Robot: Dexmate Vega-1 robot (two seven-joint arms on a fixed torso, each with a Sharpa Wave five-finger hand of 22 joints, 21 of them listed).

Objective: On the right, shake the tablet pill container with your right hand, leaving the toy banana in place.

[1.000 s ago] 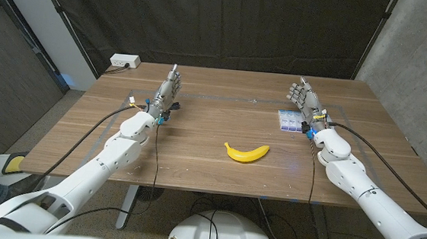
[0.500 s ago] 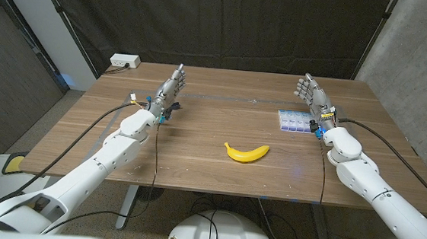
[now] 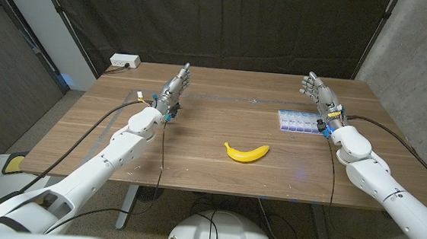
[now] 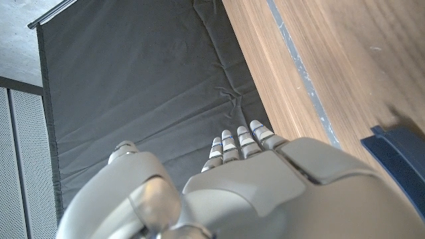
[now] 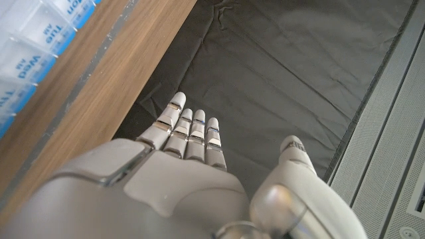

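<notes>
The pill container (image 3: 298, 123), a flat clear box with blue-labelled compartments, lies on the right part of the table; a corner of the container (image 5: 33, 40) also appears in the right wrist view. My right hand (image 3: 317, 91) hovers just beyond and to the right of it, fingers extended and apart, holding nothing. The yellow toy banana (image 3: 246, 152) lies near the table's middle, well clear of both hands. My left hand (image 3: 176, 84) stands raised over the left half of the table, fingers straight, empty. In the left wrist view the left hand (image 4: 246, 172) points toward the dark curtain.
A white power strip (image 3: 125, 61) sits at the table's far left corner. A black curtain (image 3: 229, 21) hangs behind the wooden table (image 3: 195, 164). A grey wall stands on the right.
Both hands have moved forward, away from the robot. The right hand shifted right, uncovering more of the pill container. The banana and the container lie where they were.
</notes>
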